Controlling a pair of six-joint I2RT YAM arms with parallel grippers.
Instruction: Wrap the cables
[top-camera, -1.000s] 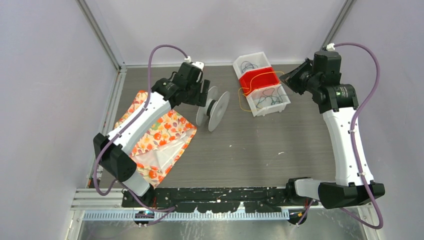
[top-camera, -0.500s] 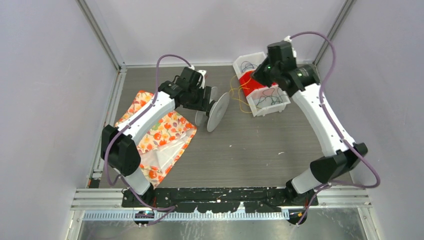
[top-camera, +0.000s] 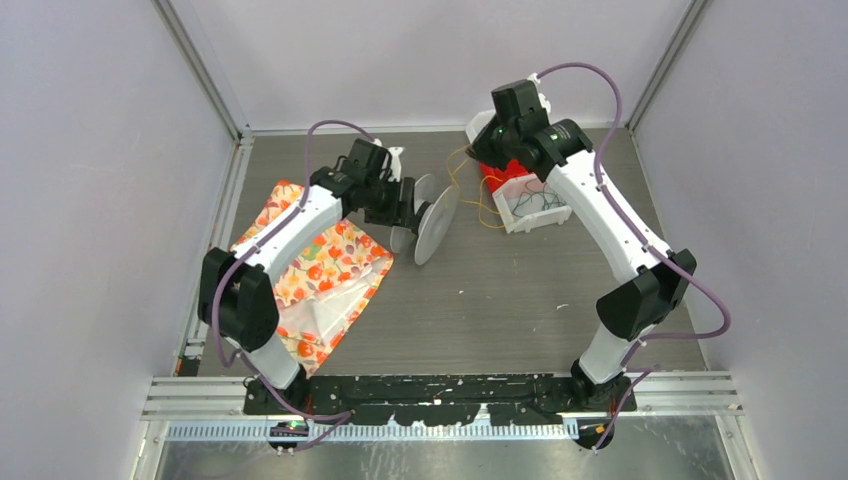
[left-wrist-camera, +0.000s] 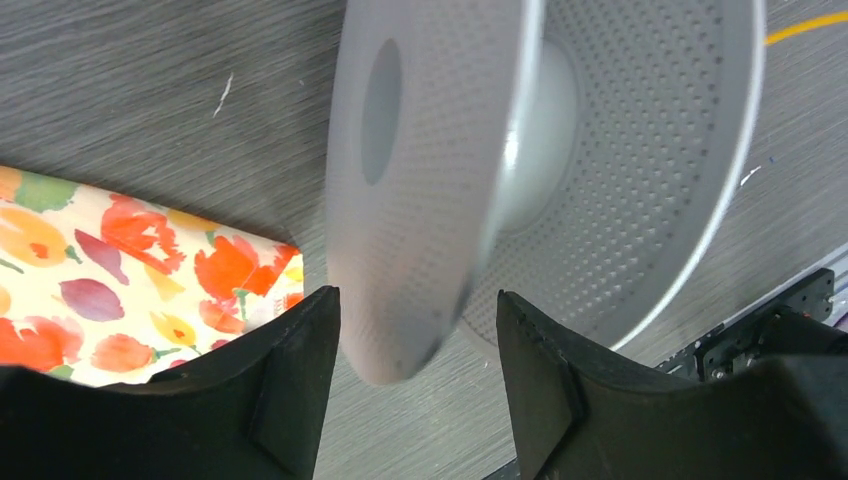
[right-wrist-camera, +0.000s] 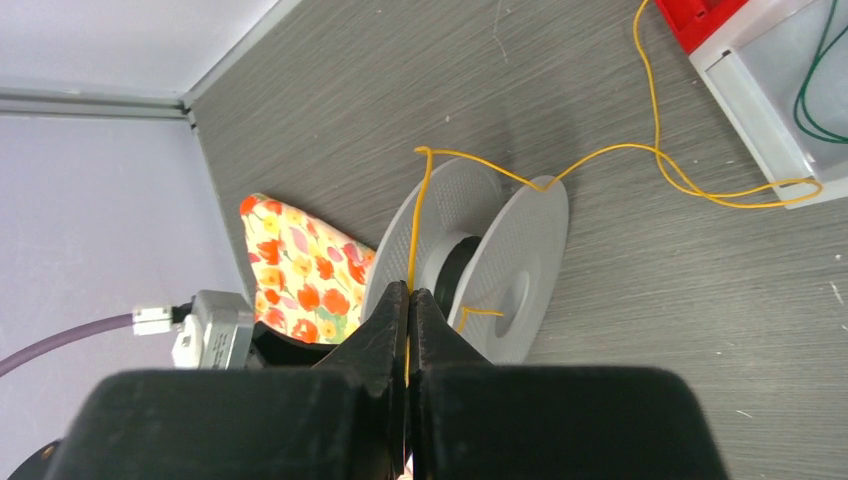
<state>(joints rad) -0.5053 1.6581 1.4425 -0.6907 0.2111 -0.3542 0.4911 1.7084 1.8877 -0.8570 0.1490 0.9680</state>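
Note:
A clear plastic spool (top-camera: 437, 222) stands on its rims mid-table, with dark winding on its hub. My left gripper (top-camera: 408, 212) reaches it from the left. In the left wrist view, the left gripper (left-wrist-camera: 415, 300) is open, straddling the near flange of the spool (left-wrist-camera: 620, 150), with gaps on both sides. My right gripper (right-wrist-camera: 411, 295) is shut on the yellow cable (right-wrist-camera: 600, 152), which loops over the spool (right-wrist-camera: 520, 250) and runs back to the bin. From above, the right gripper (top-camera: 478, 152) hangs over the left end of the bin, the yellow cable (top-camera: 478, 207) trailing below it.
A white bin (top-camera: 540, 212) with a red compartment sits at the back right, holding thin green cables (right-wrist-camera: 815, 90). A floral cloth (top-camera: 310, 270) lies on the left, under the left arm. Grey walls enclose the table.
The right arm swung left from beyond the bin to over its left end, drawing the yellow cable with it. The left gripper's jaws narrowed around the spool's near flange.

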